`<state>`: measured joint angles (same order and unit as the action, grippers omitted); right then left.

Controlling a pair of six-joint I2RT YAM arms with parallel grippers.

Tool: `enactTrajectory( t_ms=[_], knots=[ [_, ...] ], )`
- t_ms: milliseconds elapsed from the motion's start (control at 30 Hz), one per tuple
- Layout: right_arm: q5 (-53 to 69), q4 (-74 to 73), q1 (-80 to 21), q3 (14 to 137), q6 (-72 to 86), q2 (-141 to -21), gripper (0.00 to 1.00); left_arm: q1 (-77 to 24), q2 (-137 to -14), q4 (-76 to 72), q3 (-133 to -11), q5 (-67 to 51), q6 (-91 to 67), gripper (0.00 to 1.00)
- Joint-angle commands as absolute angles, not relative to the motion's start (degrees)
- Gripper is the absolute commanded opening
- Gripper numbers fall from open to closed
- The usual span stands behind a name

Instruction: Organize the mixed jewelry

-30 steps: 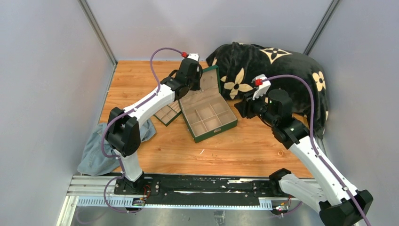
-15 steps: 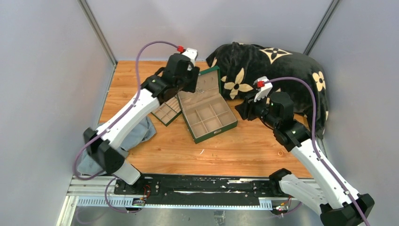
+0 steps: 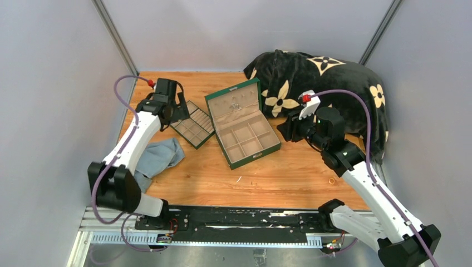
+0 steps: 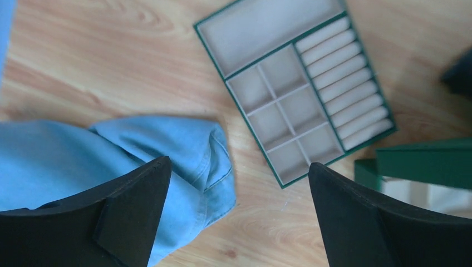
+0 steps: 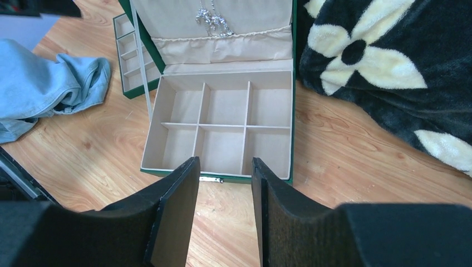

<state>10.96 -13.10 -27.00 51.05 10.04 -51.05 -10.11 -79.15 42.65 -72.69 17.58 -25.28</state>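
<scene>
The green jewelry box (image 3: 243,129) stands open in the middle of the table, its cream compartments bare. A glinting silvery cluster (image 5: 213,20) hangs inside the upright lid (image 3: 233,103). A small gold ring (image 3: 332,181) lies on the wood at the front right. The box's green tray insert (image 3: 193,123) rests left of it. My left gripper (image 4: 239,167) is open wide and holds nothing, high above the tray (image 4: 295,89) and a blue cloth. My right gripper (image 5: 225,164) hovers high up, just right of the box, jaws partly apart and holding nothing.
A blue cloth (image 3: 158,157) lies at the front left, beside the tray. A black blanket with cream flowers (image 3: 325,78) fills the back right corner, close to the box and the right arm. A thin pale sliver (image 3: 239,179) lies on the wood before the box.
My left arm has swung left from the box's lid to above the tray, and its jaws have opened wide. The right arm has barely moved.
</scene>
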Motion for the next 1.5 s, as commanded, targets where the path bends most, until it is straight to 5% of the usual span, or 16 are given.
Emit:
enactTrajectory(
  t_ms=[0,133,567,800,1233,1467],
  knots=[
    [11.4,-13.0,-26.7,52.2,12.2,-50.5,0.45,-9.8,-85.2,40.2,-70.4,21.6,-31.7,1.00],
    [11.5,-14.9,-26.8,53.0,12.8,-49.7,0.43,-8.2,-92.5,39.4,-71.3,20.4,-34.0,0.98],
    [9.1,-16.8,-26.9,50.4,14.9,-43.2,0.39,-6.4,-103.6,35.7,-74.5,18.9,-37.8,0.46],
    [9.2,-18.2,-26.9,51.1,15.2,-43.0,0.39,-5.5,-104.4,33.8,-72.3,19.7,-38.8,0.37],
    [9.0,-18.1,-26.9,50.8,15.4,-43.3,0.38,-3.8,-106.2,27.2,-68.4,15.0,-38.1,0.35],
    [8.8,-17.8,-26.9,50.8,15.4,-43.7,0.38,-3.7,-106.8,27.8,-68.7,15.9,-37.9,0.13]
  ],
)
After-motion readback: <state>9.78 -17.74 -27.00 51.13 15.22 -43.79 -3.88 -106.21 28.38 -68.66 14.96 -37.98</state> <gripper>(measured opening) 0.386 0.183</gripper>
